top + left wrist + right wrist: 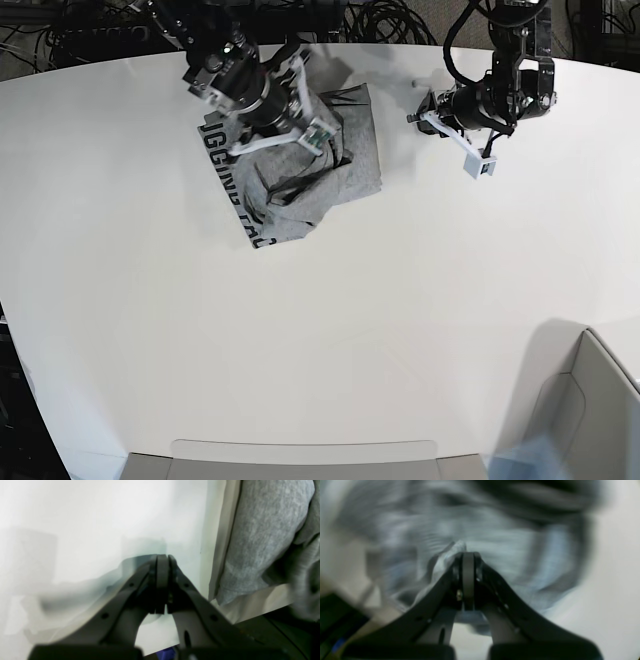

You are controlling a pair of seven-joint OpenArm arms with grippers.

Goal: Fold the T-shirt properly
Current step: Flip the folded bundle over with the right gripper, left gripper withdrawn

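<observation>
While the white table [330, 330] spreads wide, the T-shirt [300, 170] sits bunched near its far edge, lettering peeking out along one side: folding looks barely begun, judging by the rumples. The right gripper [468, 555] is clamped on a ridge of cloth; the left gripper [162, 557] is closed, empty, apart. A grey bin is visible.

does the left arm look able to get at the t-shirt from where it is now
Probably yes. The left claw hangs shut and empty beside the T-shirt, with only bare white table between them. The right claw, shut on the cloth, crowds the far part.
</observation>
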